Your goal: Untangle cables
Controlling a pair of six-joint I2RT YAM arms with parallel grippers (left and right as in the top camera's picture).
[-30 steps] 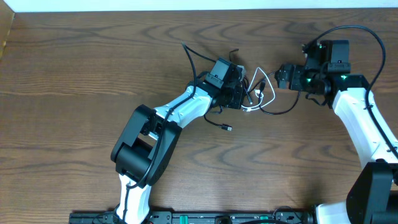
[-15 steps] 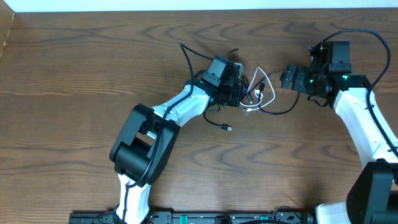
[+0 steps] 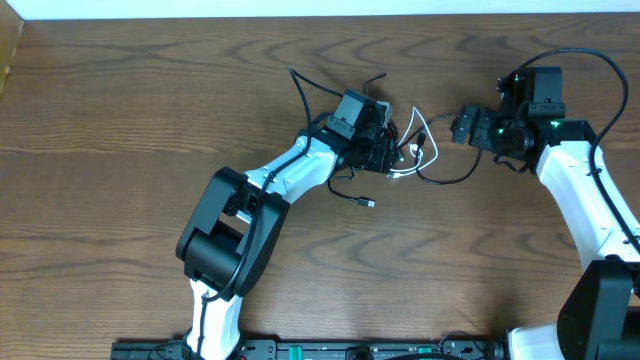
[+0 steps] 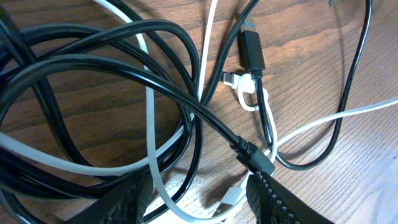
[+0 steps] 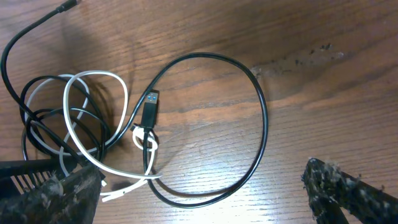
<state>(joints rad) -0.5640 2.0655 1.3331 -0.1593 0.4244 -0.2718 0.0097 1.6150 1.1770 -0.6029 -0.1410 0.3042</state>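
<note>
The black cable [image 3: 455,180] and the white cable [image 3: 425,150] lie tangled on the wooden table between my two arms. My left gripper [image 3: 392,152] sits right at the tangle. In the left wrist view its jaws [image 4: 202,202] stand apart, with loose strands of white cable [image 4: 348,115] and black cable [image 4: 186,102] lying between the fingertips [image 4: 134,199]. A black USB plug [image 4: 252,50] rests beside a small white loop. My right gripper [image 3: 457,127] hangs wide open just right of the tangle. Below it in its wrist view are the black cable's big loop [image 5: 264,124] and the white loop [image 5: 93,74].
A loose black plug end [image 3: 370,204] lies on the table below the left gripper. Thicker black arm wires [image 3: 300,85] [image 3: 590,55] rise near the left wrist and another arcs over the right arm. The table's far edge runs along the top.
My left gripper's jaws have come apart from shut, letting go of the cable strands. The right gripper has drawn slightly to the right, away from the tangle.
</note>
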